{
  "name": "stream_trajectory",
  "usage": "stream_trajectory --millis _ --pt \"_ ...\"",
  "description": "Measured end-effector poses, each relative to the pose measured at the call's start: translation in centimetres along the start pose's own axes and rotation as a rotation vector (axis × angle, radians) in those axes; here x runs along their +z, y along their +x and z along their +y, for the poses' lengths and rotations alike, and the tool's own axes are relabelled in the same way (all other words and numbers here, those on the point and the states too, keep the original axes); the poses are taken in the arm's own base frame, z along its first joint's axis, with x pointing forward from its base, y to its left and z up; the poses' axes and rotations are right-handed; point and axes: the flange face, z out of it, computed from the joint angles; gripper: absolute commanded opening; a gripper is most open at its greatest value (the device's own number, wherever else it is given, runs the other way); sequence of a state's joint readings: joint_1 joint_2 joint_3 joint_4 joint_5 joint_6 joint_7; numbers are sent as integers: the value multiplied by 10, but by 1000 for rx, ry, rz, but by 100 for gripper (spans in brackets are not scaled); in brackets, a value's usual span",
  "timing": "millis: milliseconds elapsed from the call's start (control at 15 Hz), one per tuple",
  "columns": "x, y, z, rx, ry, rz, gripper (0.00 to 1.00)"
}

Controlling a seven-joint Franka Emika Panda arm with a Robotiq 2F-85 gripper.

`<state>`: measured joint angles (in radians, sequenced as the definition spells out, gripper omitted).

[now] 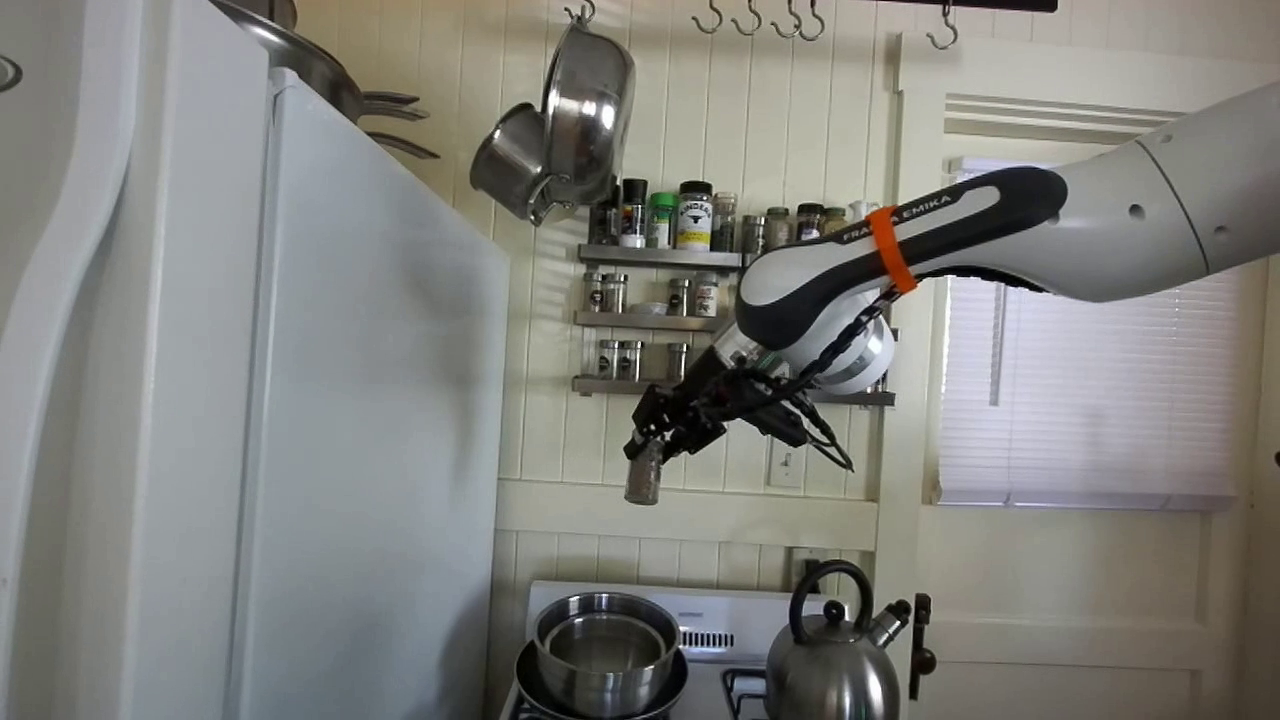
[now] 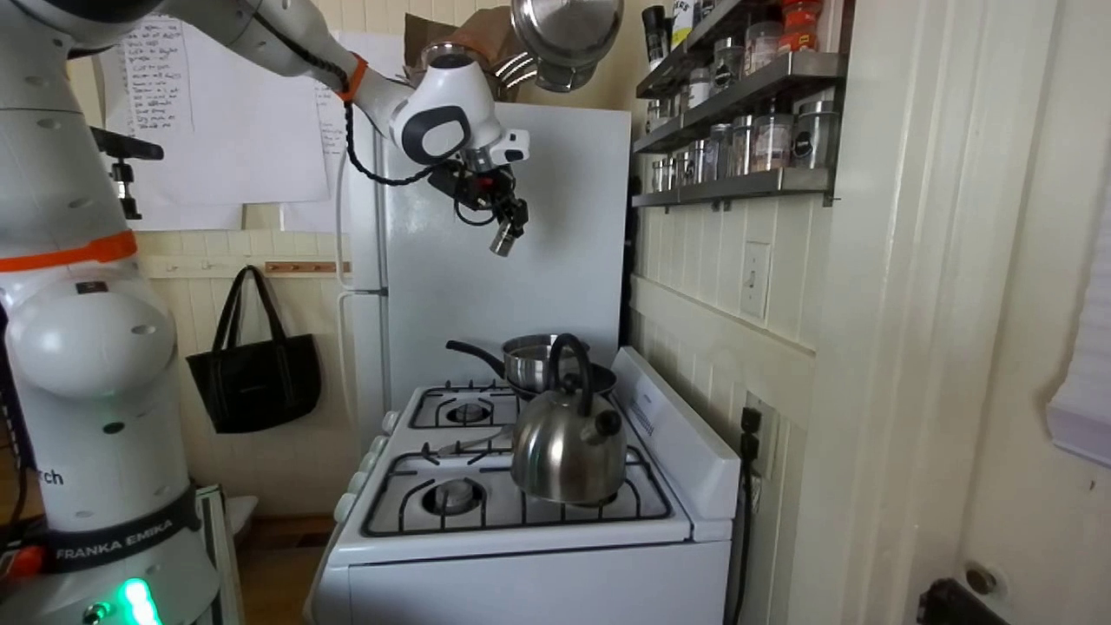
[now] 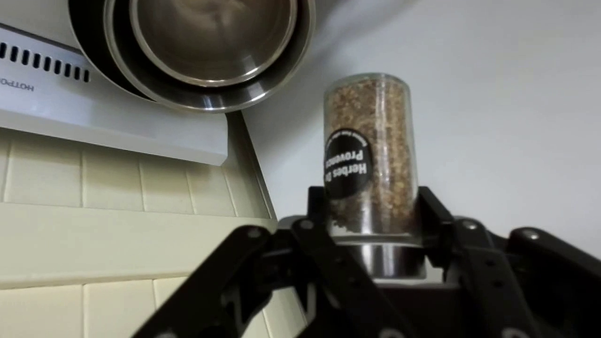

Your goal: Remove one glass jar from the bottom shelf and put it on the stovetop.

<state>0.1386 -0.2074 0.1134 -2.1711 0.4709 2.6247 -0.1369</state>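
My gripper [image 1: 650, 447] is shut on a small glass jar [image 1: 643, 478] of brown herbs with a metal lid. In the wrist view the jar [image 3: 375, 141] has a black label reading Herbes De Provence; the fingers [image 3: 372, 213] clasp it near the lid end. The jar points down, slightly tilted, in the air above the stove, also seen in an exterior view [image 2: 502, 240]. The stovetop [image 2: 391, 545] is white with dark grates. The bottom shelf [image 1: 630, 385] on the wall holds several jars with a gap among them; it also shows in an exterior view [image 2: 755, 185].
A steel kettle [image 2: 564, 456] stands at the back of the stovetop. Nested pots [image 2: 525, 360] sit in a dark pan near the fridge [image 2: 512, 286]. A utensil [image 2: 473, 442] lies across the grates. Two upper shelves [image 1: 650, 320] hold spices. Pots [image 1: 585, 110] hang above.
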Motion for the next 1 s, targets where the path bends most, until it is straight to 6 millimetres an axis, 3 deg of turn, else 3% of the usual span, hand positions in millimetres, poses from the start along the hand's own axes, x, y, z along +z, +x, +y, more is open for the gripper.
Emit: stream_trajectory --millis 133,200,533,1000 --pt "4 -2 -8 -10 7 -7 48" --pt "5 -2 -9 -13 9 -9 23" --pt "13 -6 -2 -34 -66 -4 23" --pt "62 -86 19 -47 -259 81 23"
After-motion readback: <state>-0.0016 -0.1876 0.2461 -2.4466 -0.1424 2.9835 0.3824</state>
